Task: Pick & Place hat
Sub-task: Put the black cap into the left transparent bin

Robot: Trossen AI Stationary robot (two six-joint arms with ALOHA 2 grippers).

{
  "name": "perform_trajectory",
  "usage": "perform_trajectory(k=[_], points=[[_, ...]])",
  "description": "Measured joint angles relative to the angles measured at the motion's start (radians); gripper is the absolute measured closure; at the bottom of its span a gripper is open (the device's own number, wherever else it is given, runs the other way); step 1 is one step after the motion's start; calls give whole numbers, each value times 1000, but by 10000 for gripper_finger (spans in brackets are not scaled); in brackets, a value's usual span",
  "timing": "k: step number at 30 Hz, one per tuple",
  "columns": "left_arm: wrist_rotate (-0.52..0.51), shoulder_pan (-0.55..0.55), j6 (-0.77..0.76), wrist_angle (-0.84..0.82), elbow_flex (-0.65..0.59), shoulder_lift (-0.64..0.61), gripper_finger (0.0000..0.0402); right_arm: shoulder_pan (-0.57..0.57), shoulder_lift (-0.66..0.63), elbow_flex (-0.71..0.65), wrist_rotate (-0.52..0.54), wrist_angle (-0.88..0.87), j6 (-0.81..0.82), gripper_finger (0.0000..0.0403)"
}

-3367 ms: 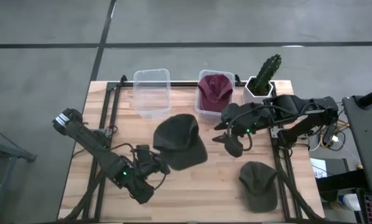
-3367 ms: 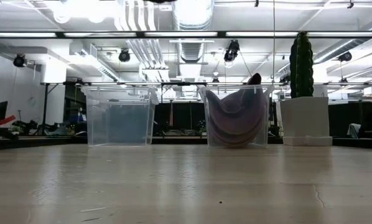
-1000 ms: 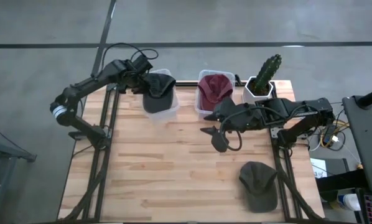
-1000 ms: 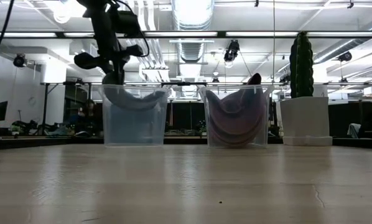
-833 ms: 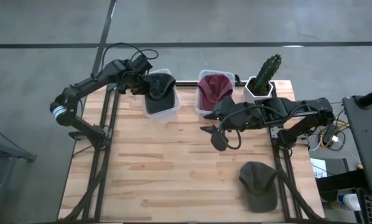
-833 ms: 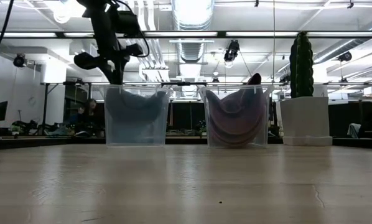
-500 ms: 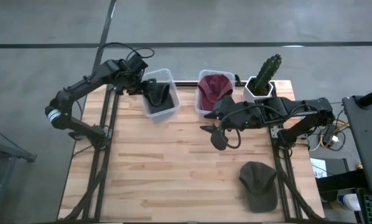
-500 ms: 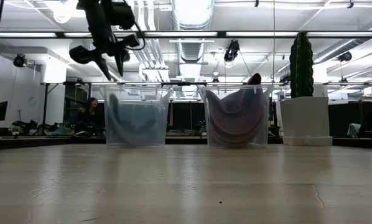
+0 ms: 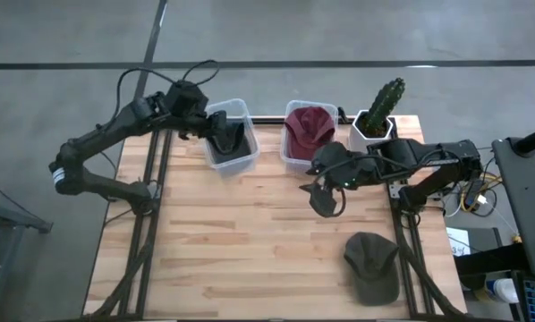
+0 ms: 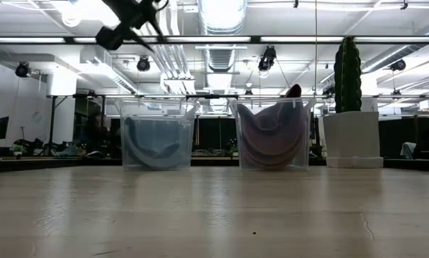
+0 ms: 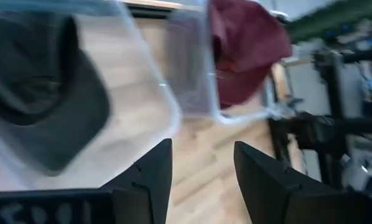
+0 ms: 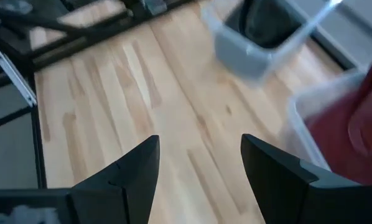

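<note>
Now, left gripper [image 9: 199, 121] held spread and empty above table's far-left edge, beside clear left bin [image 9: 243, 157]. Dark grey hat [image 9: 226, 136] seen lying inside that bin, crumpled against its walls. Maroon hat [image 9: 309, 126] kept in second bin [image 9: 289, 162], near potted cactus [image 9: 380, 107] at far-right corner. Right gripper [image 9: 324, 199] held spread mid-table, right of centre. Olive hat [image 9: 373, 266] left flat near right edge, front.
</note>
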Motion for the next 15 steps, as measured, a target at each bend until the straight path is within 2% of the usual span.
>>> perform_trajectory(k=[7,15], points=[[-70,-121,-7,54,0,-19,239,10,-1,0,-50,-170,149,184],[-98,-203,-28,140,0,-14,239,49,6,-17,-149,-380,416,184]])
